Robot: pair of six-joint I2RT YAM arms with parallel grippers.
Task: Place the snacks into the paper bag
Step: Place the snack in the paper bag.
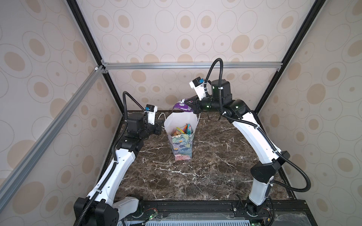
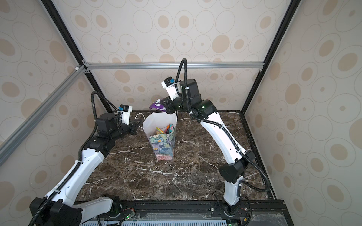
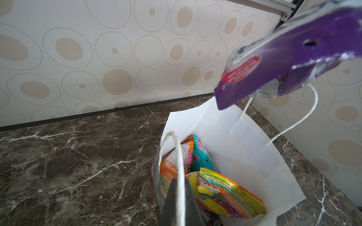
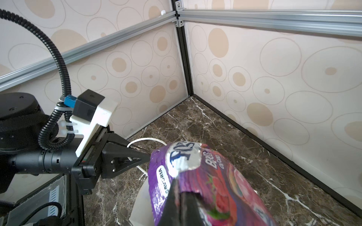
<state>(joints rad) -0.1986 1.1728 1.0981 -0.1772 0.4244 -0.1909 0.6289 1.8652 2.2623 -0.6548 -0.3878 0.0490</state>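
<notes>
The paper bag (image 1: pixel 181 145) (image 2: pixel 163 145) stands upright mid-table, its floral outside facing me and its white inside (image 3: pixel 246 156) open. Several snacks lie in it: a red-yellow pouch (image 3: pixel 225 191), an orange one (image 3: pixel 172 162) and a teal one (image 3: pixel 201 154). My left gripper (image 3: pixel 181 187) (image 1: pixel 161 125) is shut on the bag's near cord handle (image 3: pixel 176 152) at the left rim. My right gripper (image 4: pixel 180 187) (image 1: pixel 193 106) is shut on a purple FOX'S pouch (image 4: pixel 195 172) (image 1: pixel 181 107) (image 3: pixel 293 58). That pouch hangs just above the bag's far rim.
The dark marble table (image 1: pixel 215 166) is walled by patterned panels on three sides, with black corner posts (image 4: pixel 184 58) behind the bag. The bag's far handle (image 3: pixel 305 117) loops up toward the purple pouch. A black rail (image 1: pixel 195 207) runs along the table's front edge.
</notes>
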